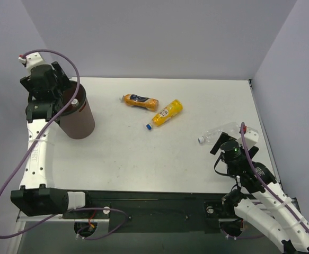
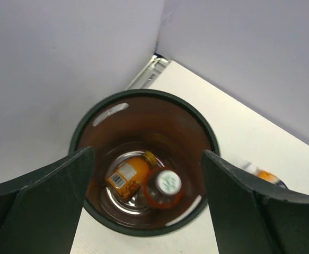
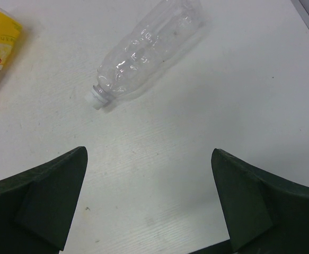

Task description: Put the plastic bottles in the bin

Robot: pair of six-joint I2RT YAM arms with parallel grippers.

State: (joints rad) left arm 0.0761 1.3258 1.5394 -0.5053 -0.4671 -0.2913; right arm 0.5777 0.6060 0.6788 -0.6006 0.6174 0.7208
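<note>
The clear bottle (image 3: 143, 53) lay on the surface (image 1: 122, 159) just ahead of the right arm's (image 1: 249, 174) jaws. In the wrist view it sat a little left of their centre line, its long axis slanting from the white neck end, nearest the jaws, away to the right. Those jaws stood wide open and held nothing. The right arm was plainly the nearer of the two, since the clear bottle lay well apart from the bin (image 1: 79, 119), far off to the bin's right. Judged from this, the coming move called for a short advance and a wrist turn, so that the jaws would close across the slanted body rather than along it. The left arm (image 1: 43, 95) hovered directly above the bin, its jaws spread wide and empty. Inside the bin were an orange bottle (image 2: 125, 177) on its side and, touching it, a white-capped bottle (image 2: 164, 184) with its cap upward. To the bin's right, between it and the clear bottle, a blue-label bottle (image 1: 140, 101) and a yellow bottle (image 1: 167, 112) lay near each other.
</note>
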